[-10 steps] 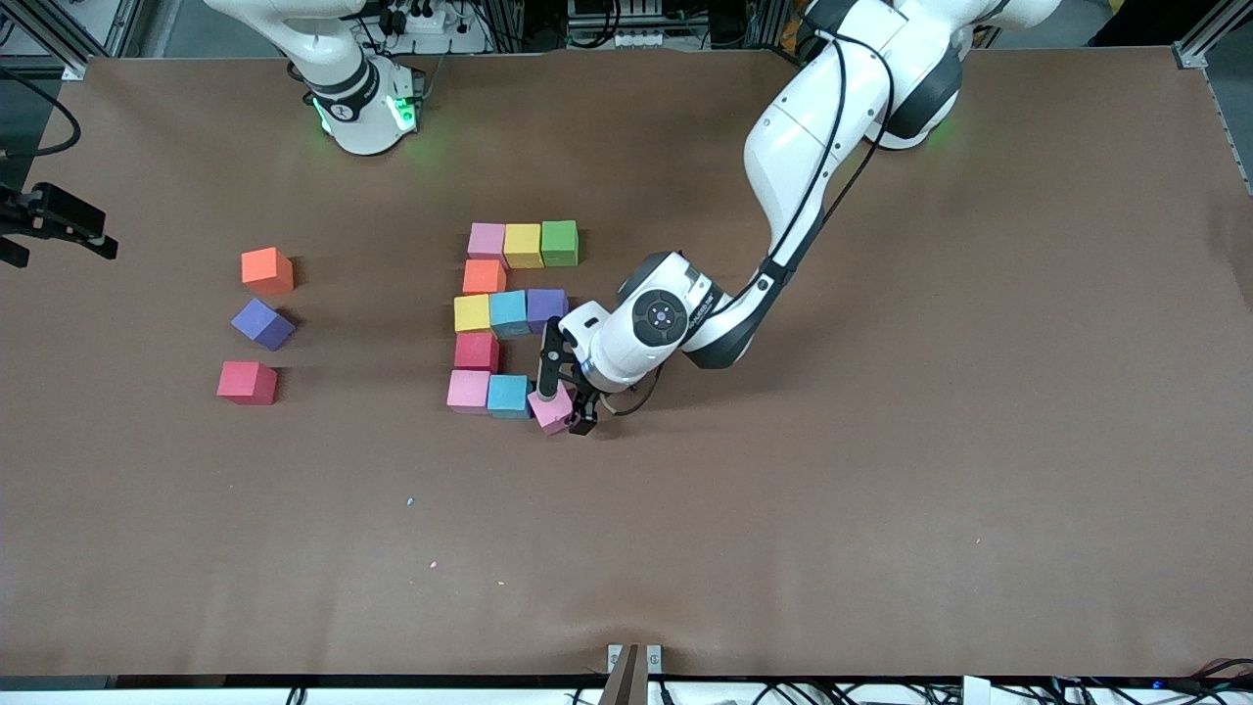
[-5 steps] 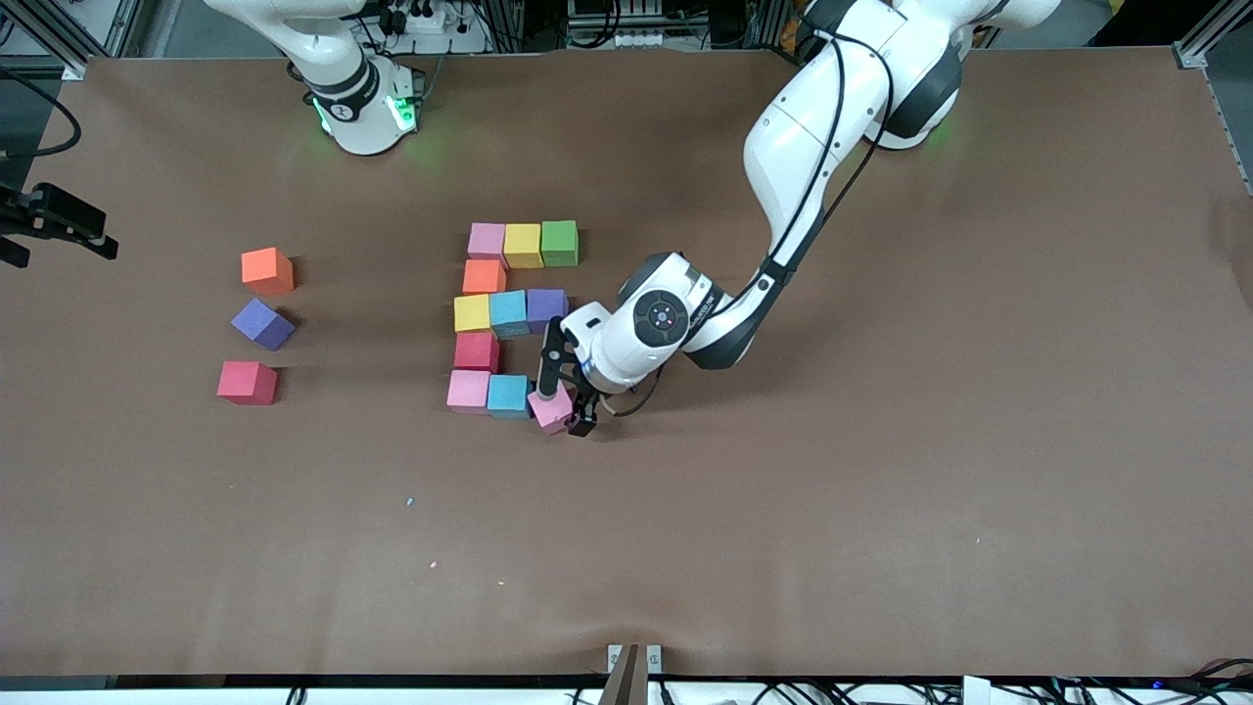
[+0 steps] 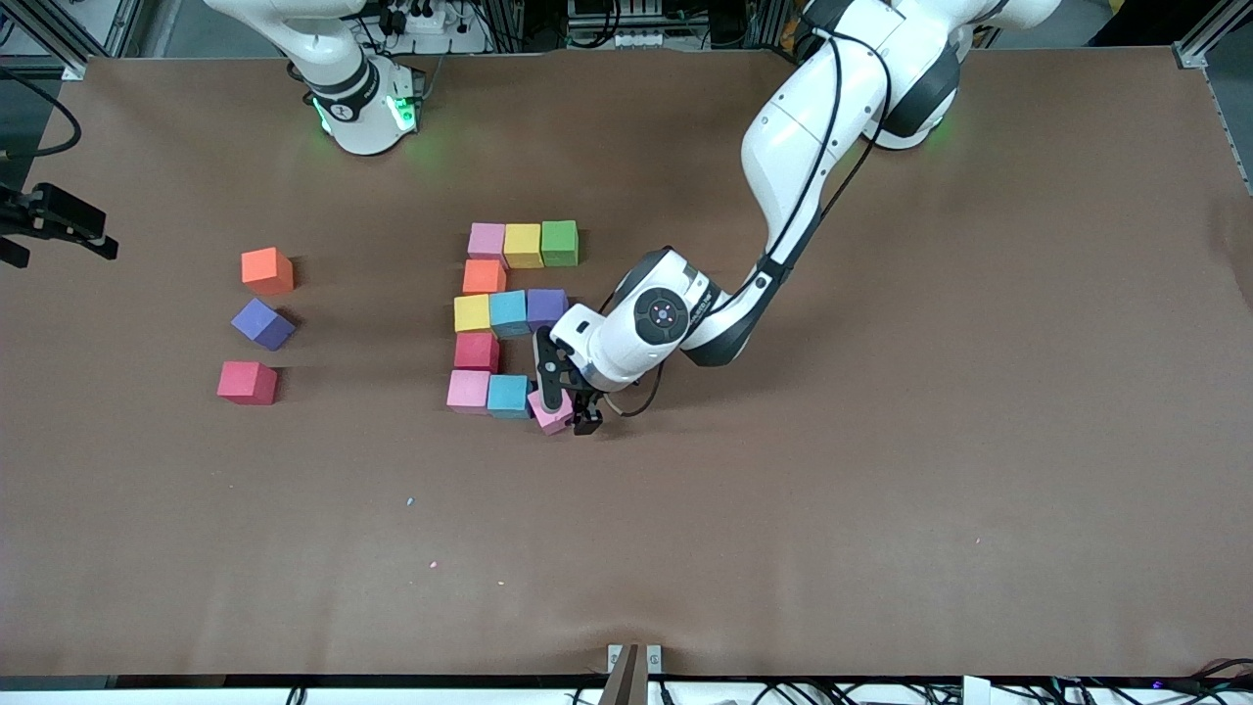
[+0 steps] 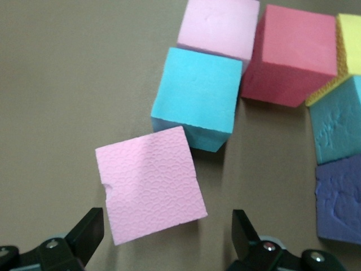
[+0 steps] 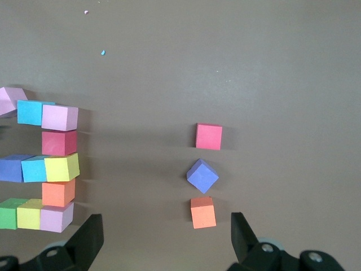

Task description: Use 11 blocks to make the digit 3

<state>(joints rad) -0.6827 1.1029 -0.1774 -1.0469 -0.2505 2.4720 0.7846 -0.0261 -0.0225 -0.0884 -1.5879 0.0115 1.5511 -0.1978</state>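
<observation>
Starting at the front view's left edge, three spare blocks sit in a column: orange (image 3: 267, 270), purple (image 3: 262, 323), red (image 3: 247, 382). At centre lies the digit 3 (image 3: 509, 313), its lowest row ending in a skewed pink cube (image 3: 550, 412). The left gripper (image 3: 565, 406) straddles that cube, fingers spread, not pinching. The right gripper (image 5: 163, 240), spread too, waits above the table (image 3: 881, 470).

Glossy white jointed arms (image 3: 803, 137), black elbow bands, black cables, green-lit bases.
</observation>
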